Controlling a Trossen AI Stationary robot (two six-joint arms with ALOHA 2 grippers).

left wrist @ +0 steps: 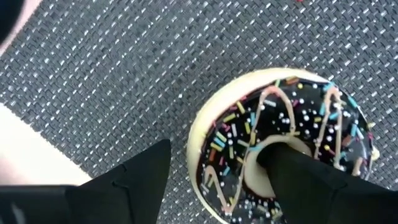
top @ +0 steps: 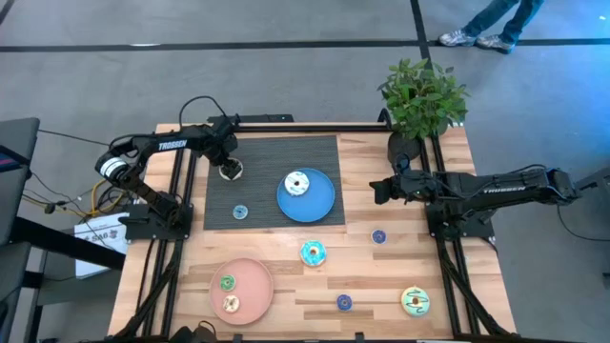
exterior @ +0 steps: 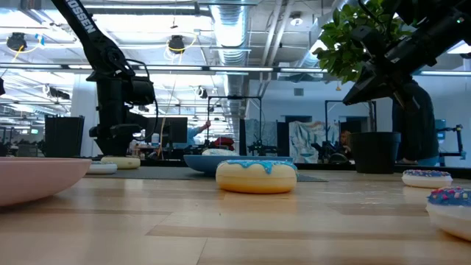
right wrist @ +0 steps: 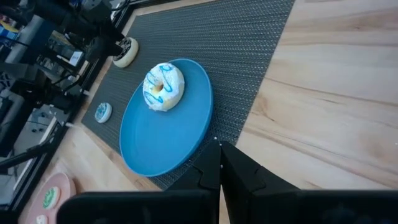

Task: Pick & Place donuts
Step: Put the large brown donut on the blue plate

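Note:
A cream donut with brown icing and sprinkles (left wrist: 280,124) lies flat on the dark woven mat (top: 272,157), near its left edge. My left gripper (left wrist: 221,149) points down over it, open, with one finger in the donut's hole and the other outside the ring above the mat. A white donut (top: 296,183) lies on the blue plate (top: 319,205). My right gripper (right wrist: 219,165) hangs shut above the wood just right of that plate, holding nothing. The pink plate (top: 250,274) carries two tiny donuts. My left gripper comes from above, pointing down. One finger (left wrist: 298,171) stands in the donut's hole (left wrist: 261,158); the other finger (left wrist: 140,177) is outside the ring, with a gap of mat showing before the donut's cream rim. Whether the inner finger touches the hole's wall, I cannot tell. The donut lies flat on the mat.
A tiny teal donut (top: 240,211) lies on the mat. On the wood lie a teal donut (top: 313,252), two tiny blue ones (top: 378,236) (top: 344,302) and a yellow-green one (top: 416,301). A potted plant (top: 422,95) stands at the far right corner.

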